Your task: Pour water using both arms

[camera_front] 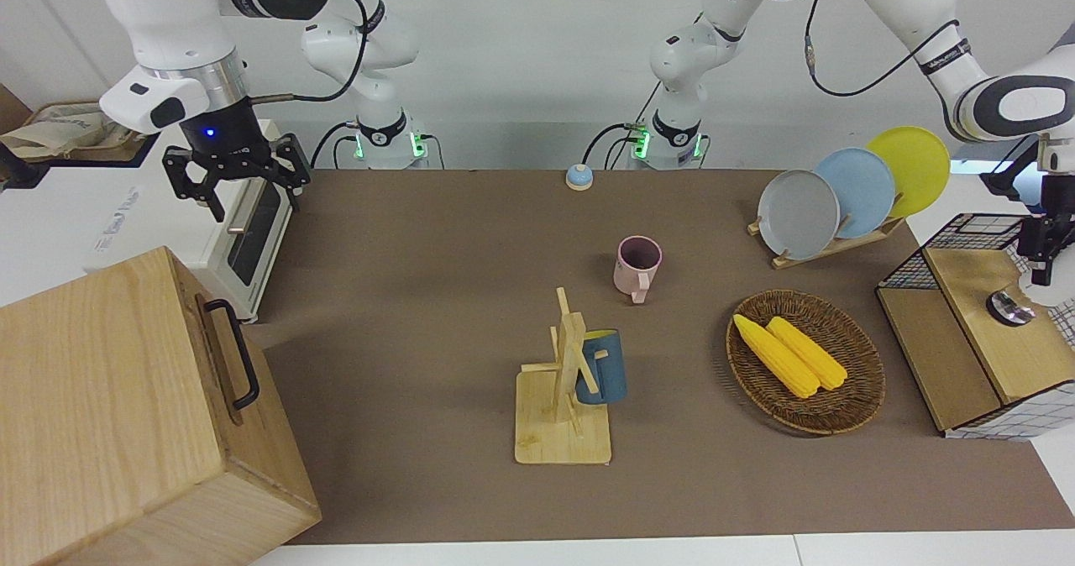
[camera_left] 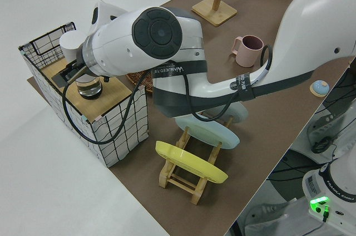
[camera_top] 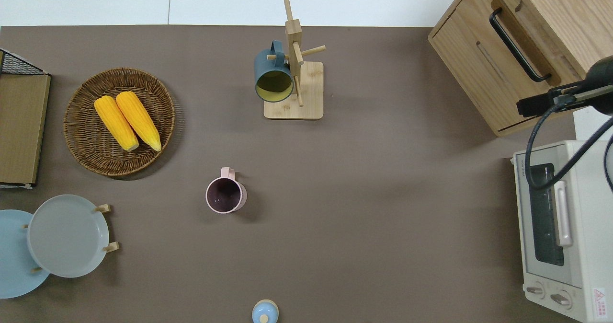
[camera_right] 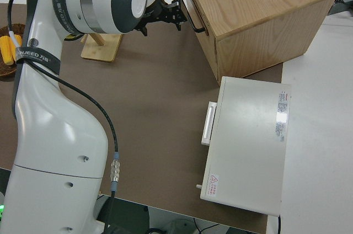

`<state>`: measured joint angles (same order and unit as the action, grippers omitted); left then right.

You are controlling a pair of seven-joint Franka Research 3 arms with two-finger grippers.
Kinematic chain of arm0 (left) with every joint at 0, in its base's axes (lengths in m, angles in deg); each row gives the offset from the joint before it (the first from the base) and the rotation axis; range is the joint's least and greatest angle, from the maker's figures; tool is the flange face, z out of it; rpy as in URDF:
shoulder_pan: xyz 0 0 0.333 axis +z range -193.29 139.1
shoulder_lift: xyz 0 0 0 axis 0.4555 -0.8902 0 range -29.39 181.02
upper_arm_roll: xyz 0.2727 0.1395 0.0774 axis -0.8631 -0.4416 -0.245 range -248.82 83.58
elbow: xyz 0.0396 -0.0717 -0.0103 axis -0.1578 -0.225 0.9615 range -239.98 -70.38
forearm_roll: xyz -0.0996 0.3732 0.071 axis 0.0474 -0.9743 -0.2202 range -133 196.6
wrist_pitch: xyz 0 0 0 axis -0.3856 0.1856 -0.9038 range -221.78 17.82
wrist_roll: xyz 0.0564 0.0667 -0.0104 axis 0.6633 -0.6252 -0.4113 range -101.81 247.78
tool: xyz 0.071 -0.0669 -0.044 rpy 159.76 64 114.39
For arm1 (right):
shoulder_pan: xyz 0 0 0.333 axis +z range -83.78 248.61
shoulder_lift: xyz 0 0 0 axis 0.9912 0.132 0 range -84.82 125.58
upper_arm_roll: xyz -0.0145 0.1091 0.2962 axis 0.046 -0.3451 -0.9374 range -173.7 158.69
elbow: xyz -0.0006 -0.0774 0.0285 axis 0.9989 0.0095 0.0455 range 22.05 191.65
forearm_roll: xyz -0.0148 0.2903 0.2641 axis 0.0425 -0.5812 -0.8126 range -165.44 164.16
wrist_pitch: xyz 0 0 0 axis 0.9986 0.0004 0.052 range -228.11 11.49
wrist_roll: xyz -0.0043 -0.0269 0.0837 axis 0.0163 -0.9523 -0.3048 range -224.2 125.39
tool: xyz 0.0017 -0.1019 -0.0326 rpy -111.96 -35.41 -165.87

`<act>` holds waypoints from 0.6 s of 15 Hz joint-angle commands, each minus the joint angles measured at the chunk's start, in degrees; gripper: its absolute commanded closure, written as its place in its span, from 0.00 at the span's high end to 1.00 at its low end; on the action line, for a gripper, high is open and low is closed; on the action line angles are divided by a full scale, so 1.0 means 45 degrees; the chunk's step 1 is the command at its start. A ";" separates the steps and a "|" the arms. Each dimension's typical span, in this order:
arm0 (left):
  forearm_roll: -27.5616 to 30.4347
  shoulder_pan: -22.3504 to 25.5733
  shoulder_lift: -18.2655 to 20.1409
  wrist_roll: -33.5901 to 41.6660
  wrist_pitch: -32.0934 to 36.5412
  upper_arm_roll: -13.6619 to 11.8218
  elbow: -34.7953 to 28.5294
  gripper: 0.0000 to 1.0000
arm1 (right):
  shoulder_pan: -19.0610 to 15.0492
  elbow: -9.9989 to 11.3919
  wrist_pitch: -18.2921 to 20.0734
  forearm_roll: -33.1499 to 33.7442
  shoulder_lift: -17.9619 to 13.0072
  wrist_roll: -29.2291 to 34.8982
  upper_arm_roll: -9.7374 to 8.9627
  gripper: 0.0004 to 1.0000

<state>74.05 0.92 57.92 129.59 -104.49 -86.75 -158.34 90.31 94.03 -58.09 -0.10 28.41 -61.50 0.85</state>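
the left claw (camera_left: 75,72) is down at a glass cup (camera_left: 89,85) on the wire basket's (camera_left: 119,130) lid; i cannot tell its grip. the right claw (camera_front: 235,181) hangs open and empty by the toaster oven (camera_top: 560,227). the pink mug (camera_top: 225,196) stands mid surface. a loose grip could tip the cup.

Glossy white arms (camera_front: 924,12), black joint bands, black cables, silver wrist rings

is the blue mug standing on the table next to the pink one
No, the blue mug hangs on a peg of the wooden mug rack, while the pink mug stands alone on the table.
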 commanded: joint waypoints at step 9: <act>-0.4151 0.0181 0.0440 -0.4863 0.3694 -0.0058 0.1288 1.00 | -0.0055 0.0230 0.0008 0.0016 -0.0222 -0.0241 -0.0059 0.99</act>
<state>60.36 0.96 58.85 110.72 -93.88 -86.66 -154.42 90.31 94.03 -58.09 -0.10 28.41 -61.50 0.85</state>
